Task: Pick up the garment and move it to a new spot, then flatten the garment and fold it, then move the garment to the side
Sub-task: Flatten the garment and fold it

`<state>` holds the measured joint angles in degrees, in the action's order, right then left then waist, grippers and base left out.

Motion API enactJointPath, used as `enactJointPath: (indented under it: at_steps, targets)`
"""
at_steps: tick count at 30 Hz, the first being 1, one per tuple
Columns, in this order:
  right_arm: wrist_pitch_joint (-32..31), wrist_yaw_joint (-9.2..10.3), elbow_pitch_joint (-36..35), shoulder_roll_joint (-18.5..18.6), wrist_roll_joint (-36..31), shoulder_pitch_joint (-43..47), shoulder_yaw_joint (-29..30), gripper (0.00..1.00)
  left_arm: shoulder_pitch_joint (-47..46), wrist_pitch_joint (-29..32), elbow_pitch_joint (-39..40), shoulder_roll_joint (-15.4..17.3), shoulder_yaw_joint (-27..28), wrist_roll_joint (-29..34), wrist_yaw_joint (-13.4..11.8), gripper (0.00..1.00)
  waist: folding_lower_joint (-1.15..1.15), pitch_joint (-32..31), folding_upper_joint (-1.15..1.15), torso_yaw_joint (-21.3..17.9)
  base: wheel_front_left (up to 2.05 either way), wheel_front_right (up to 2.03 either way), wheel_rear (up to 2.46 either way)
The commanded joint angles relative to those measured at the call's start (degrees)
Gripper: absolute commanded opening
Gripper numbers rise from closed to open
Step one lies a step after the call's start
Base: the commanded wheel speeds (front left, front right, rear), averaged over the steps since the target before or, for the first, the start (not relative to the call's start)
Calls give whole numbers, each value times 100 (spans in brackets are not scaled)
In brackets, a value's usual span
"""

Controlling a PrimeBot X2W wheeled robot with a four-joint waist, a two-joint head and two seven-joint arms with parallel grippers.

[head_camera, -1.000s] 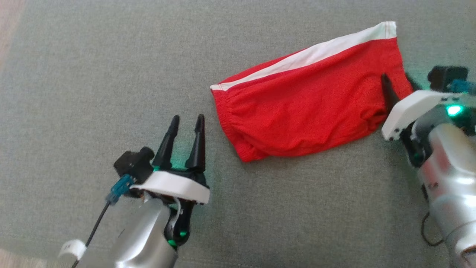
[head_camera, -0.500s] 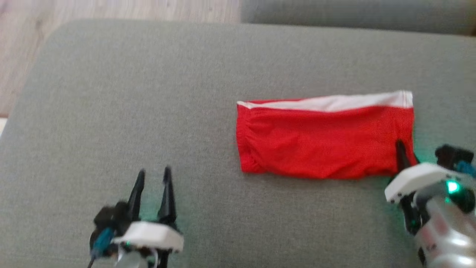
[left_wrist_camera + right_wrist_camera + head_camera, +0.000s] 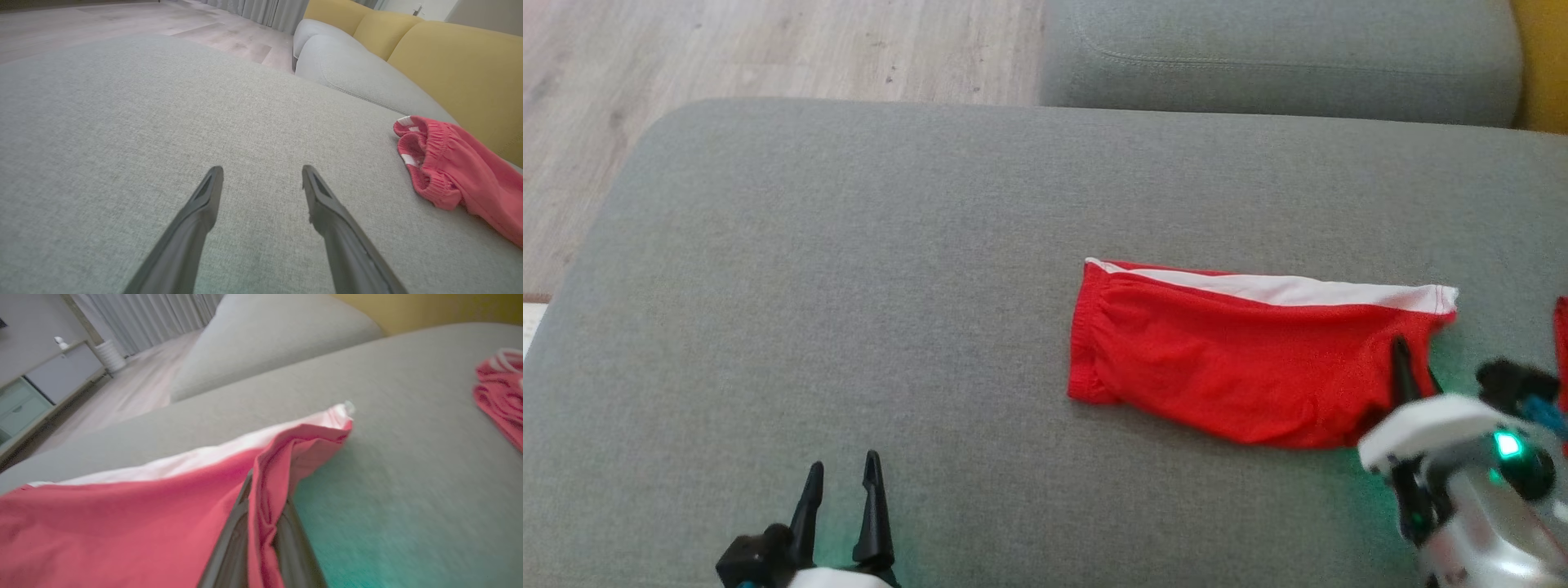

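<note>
Grey sofa seat (image 3: 849, 286) is spreading under both arms as I am watching the feeds. My right gripper (image 3: 1413, 366) is clamping a fold of the red shorts (image 3: 1241, 367). In its wrist view the two dark fingers are pressing together with bunched cloth between them, at the leg-hem end, close to the corner where the white side stripe (image 3: 1298, 290) is ending. From that pinch the shorts are lying across the seat towards the left arm's side, folded into a long band. The stripe is running along the far edge and the elastic waistband (image 3: 1086, 343) is sitting at the end farthest from the grip. Green light from the wrist is tinting the seat beside the fingers.

On the outer side of the right gripper, another red garment (image 3: 498, 392) with white trim is lying bunched, apart from the shorts.

My left gripper (image 3: 844, 461) is hovering over bare seat with its fingers spread and nothing between them, well apart from the waistband, which is lying ahead and towards the right arm.

Farther out, a second grey cushion (image 3: 1258, 57), a yellow backrest (image 3: 449, 61) and pale wooden floor (image 3: 768, 49) are showing.
</note>
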<state>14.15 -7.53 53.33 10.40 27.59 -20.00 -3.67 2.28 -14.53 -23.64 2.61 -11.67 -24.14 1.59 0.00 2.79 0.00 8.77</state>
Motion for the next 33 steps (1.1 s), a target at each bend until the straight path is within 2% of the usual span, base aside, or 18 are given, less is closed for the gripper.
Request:
enactJointPath:
  at_steps: [1,6,12,13,14,15,20,23,27,28,33]
  targets:
    - [79,4,-313,-47,-101,-338,-169,0,-150,-47,155,27,137,26,25,100,0,11,0,44,0,0,0]
    - [77,4,-1013,-479,-227,-626,-698,0,-157,-47,79,27,88,58,39,100,0,-34,0,205,0,0,0]
    - [-355,4,-1357,-741,-12,-687,-1921,0,-169,-47,-25,27,-31,74,79,100,0,-85,0,519,0,0,0]
    - [-459,4,-1390,-746,151,-637,-2180,36,-178,-47,-45,27,-55,83,86,100,0,-93,0,579,0,0,0]
    - [-494,4,-1467,-747,363,-589,-2408,89,-189,-47,-64,27,-72,93,91,100,0,-94,0,628,0,0,0]
    - [-485,4,-1550,-748,558,-551,-2621,100,-199,-47,-73,27,-78,102,89,100,0,-102,0,665,0,0,0]
    - [-273,4,-1949,-750,1226,-388,-3487,100,-214,-47,-53,27,49,171,50,100,0,-147,0,625,0,0,0]
    - [-40,4,-1984,-750,1226,-325,-3547,100,-184,-47,15,27,248,279,28,100,0,-220,0,424,0,0,0]
    - [75,4,-1914,-605,778,-193,-2791,100,-131,-47,151,27,428,485,-4,100,0,-282,0,175,0,0,0]
    - [75,4,-1914,-605,778,-193,-2791,100,-131,-47,151,27,428,485,-4,100,0,-282,0,175,0,0,0]
    - [83,4,-2432,-586,-414,348,-999,100,-82,-47,359,27,592,908,-59,100,0,-313,0,-68,0,0,0]
